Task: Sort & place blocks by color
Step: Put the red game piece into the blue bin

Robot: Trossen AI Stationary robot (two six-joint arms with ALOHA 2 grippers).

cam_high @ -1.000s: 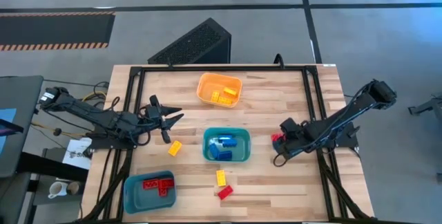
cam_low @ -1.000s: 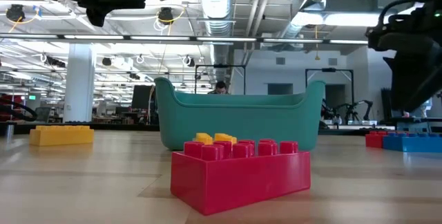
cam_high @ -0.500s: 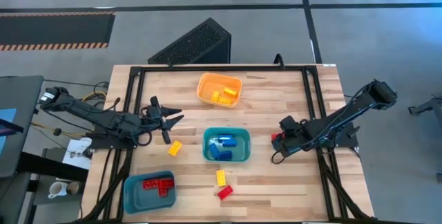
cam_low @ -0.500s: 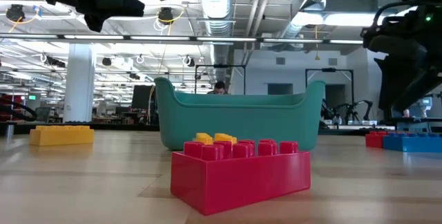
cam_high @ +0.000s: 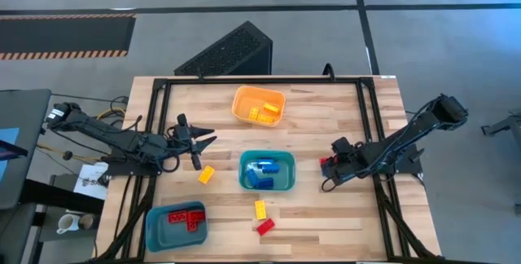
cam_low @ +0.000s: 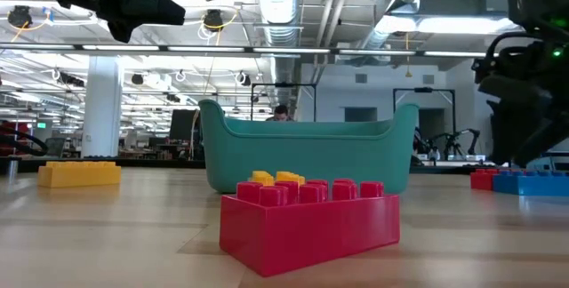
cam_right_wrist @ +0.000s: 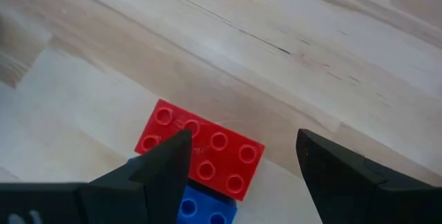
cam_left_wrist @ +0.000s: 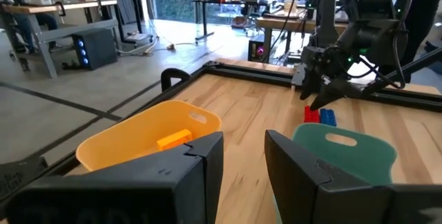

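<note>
Directly beneath right gripper point(cam_right_wrist: 242, 165), spread wide and empty: small red studded plastic brick point(cam_right_wrist: 200, 148), long axis crosswise to fingers; left gripper point(cam_high: 195, 143) well apart, narrowly parted, empty.

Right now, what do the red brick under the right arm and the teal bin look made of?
Red brick: seemingly moulded plastic, smooth with a slight sheen, round studs on top. Teal bin: apparently plastic too, matte and uniformly coloured, with a rounded moulded rim.

Pale striped wood surface point(cam_high: 326, 215). Orange bin point(cam_high: 259, 105) upper centre holds yellow blocks point(cam_high: 265, 112); teal bin point(cam_high: 267, 170) at centre, blue blocks point(cam_high: 262, 174); blue bin point(cam_high: 176, 224) lower left, red blocks point(cam_high: 186, 217). Black claws.
</note>
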